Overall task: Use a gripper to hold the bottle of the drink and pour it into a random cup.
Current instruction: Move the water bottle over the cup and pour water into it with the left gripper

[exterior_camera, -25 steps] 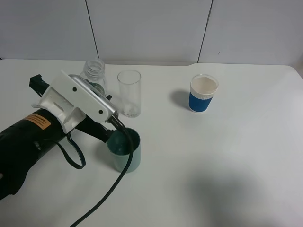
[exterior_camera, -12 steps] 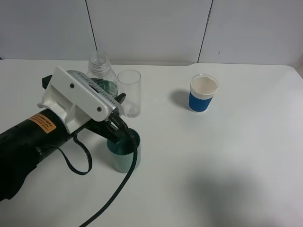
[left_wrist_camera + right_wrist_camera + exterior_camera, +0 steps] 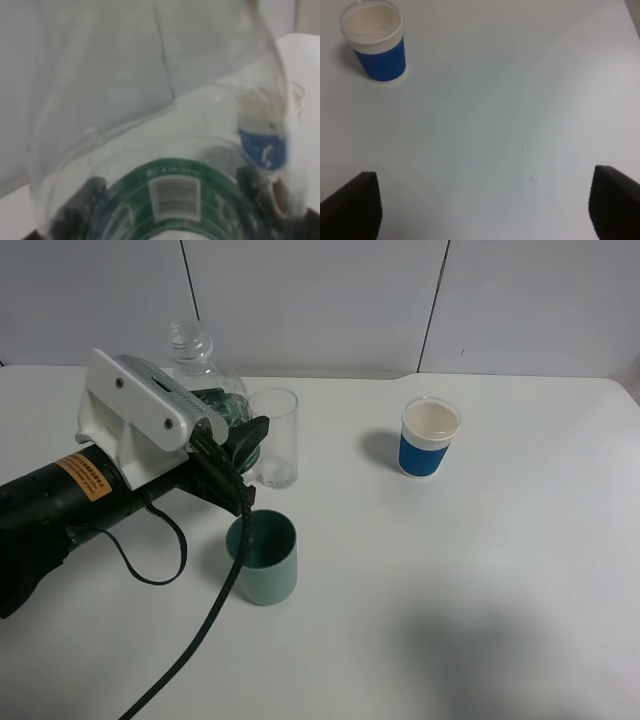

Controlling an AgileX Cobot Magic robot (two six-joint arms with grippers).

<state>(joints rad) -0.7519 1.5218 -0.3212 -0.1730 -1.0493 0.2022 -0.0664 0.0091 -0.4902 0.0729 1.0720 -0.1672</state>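
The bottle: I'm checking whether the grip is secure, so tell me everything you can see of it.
The bottle is small, clear plastic, with a ribbed neck, an open uncapped mouth and a dark green label carrying a white barcode patch. It stands roughly upright, its mouth leaning slightly left in the high view. The gripper is shut on its labelled body, white jaw plate in front. It sits beside the tall clear glass, behind the teal cup. Any liquid inside cannot be made out.

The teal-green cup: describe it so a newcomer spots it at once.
On the white table, look left of centre, nearer the camera than the clear glass. The teal-green cup stands there, a black cable draped past it. It is opaque and plain; the paper cup is blue and white.
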